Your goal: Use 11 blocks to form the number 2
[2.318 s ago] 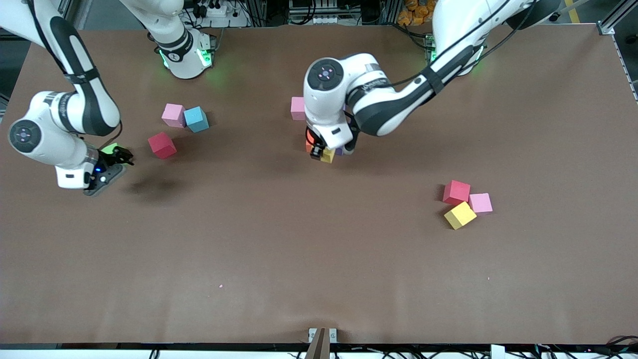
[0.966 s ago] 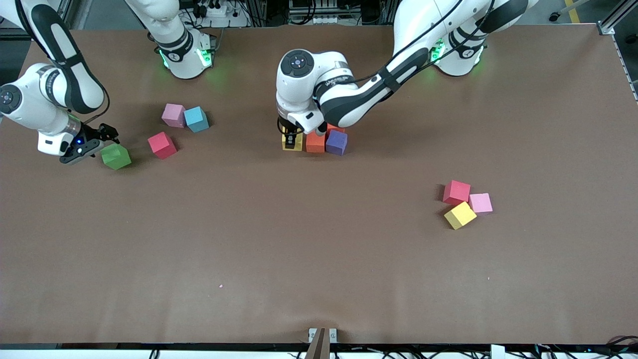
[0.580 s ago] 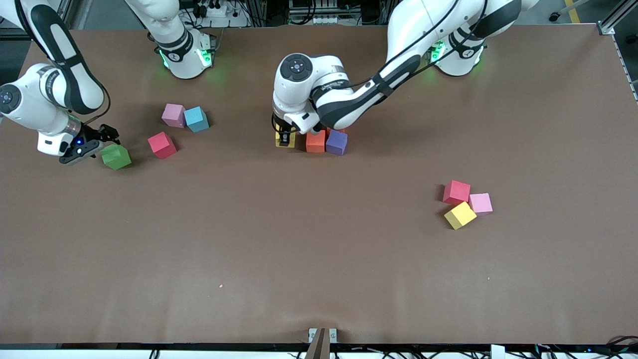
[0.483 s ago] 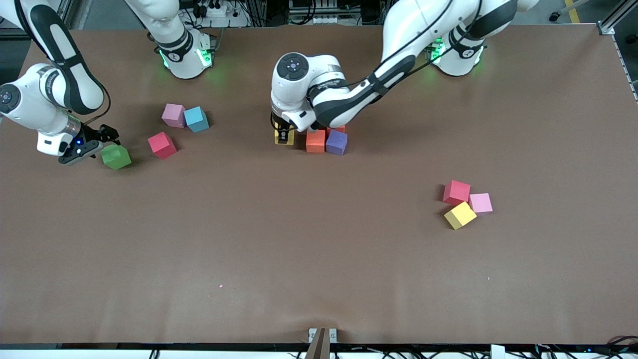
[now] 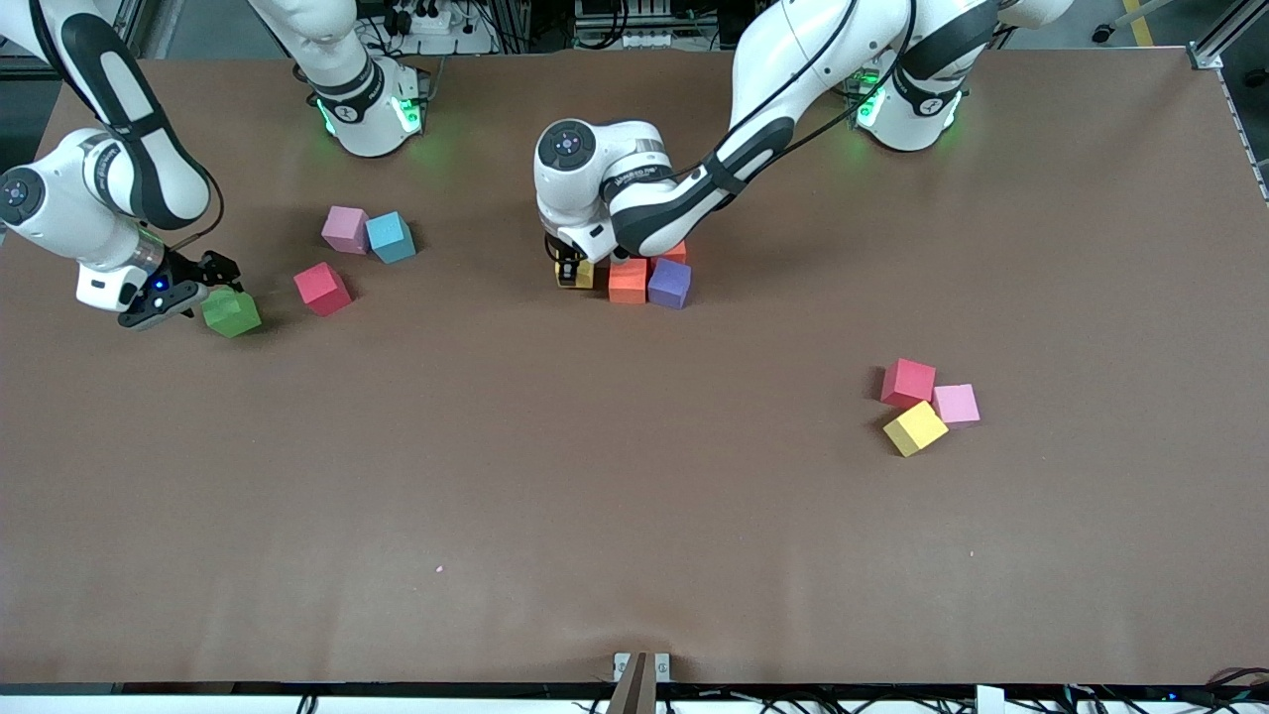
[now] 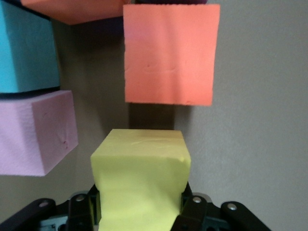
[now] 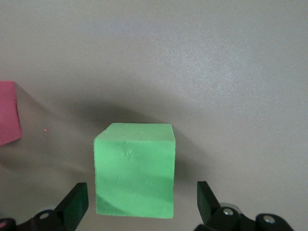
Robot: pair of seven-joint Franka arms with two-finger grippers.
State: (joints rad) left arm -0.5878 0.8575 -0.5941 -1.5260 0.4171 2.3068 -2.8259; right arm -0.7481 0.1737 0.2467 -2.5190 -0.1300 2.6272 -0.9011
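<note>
Front view: left gripper (image 5: 568, 270) sets a yellow block (image 5: 583, 274) beside an orange block (image 5: 627, 281) of the partial number 2 (image 5: 649, 278). Left wrist view: fingers clamp the yellow block, a gap remains, so close it next. Right wrist view: right gripper (image 7: 139, 204) spread wide around the green block (image 7: 134, 169), waiting.

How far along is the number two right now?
Partly built: two orange blocks, a purple, a blue and a pink one sit together mid-table. The left gripper holds a yellow block beside an orange one. The right gripper, jaws open, is at the green block. Seven blocks lie loose.
</note>
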